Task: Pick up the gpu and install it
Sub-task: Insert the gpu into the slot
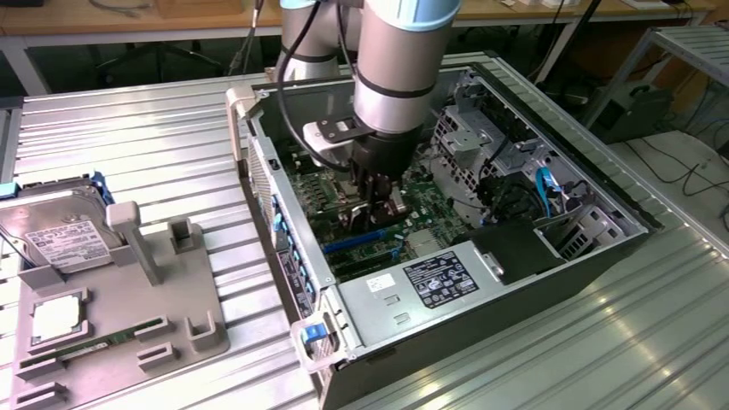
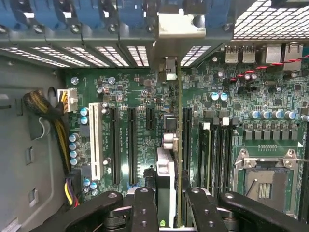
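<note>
Ribbed, silvery metal surface [image 1: 137,137] seen from above in the exterior view, its long grooves running diagonally. Soft white glare [image 1: 638,337] from overhead light streaks the grooves at the surface's near corner, on the exterior view's right. Along the surface's far edge runs a wooden workbench [image 1: 114,21] with pale legs and deep shadow beneath it. Past the surface's edge on the exterior view's right, a grey metal rack [image 1: 689,43] stands on a pale floor [image 1: 706,184]. A dark box [image 1: 632,111] sits between the rack and the surface, and thin black cables [image 1: 667,158] trail over the floor beside the box.
</note>
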`<state>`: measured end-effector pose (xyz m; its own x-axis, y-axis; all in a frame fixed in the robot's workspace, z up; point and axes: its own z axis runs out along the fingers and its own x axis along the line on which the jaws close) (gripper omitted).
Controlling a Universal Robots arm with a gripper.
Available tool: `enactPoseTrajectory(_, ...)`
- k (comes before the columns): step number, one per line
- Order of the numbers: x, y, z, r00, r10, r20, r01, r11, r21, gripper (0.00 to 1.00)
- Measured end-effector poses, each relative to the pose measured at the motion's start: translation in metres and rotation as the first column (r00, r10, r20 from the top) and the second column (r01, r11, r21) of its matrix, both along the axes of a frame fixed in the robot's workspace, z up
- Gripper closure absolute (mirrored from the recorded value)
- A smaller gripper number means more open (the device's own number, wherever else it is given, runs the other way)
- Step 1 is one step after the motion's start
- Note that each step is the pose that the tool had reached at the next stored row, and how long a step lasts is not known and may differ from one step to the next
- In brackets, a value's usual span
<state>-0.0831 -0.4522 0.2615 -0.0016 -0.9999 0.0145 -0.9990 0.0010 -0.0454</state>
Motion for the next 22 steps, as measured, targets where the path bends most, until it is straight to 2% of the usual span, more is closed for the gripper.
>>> enactPoseTrajectory(9, -0.003, 0.0007, -0.0096, 1.0, 0.0, 0.0, 0.0, 1.0, 0.0001, 0.72)
enactPoseTrajectory(22, -0.005, 0.001, -0.0151, 1.0, 0.0, -0.0002, 0.0, 1.0, 0.0, 0.72)
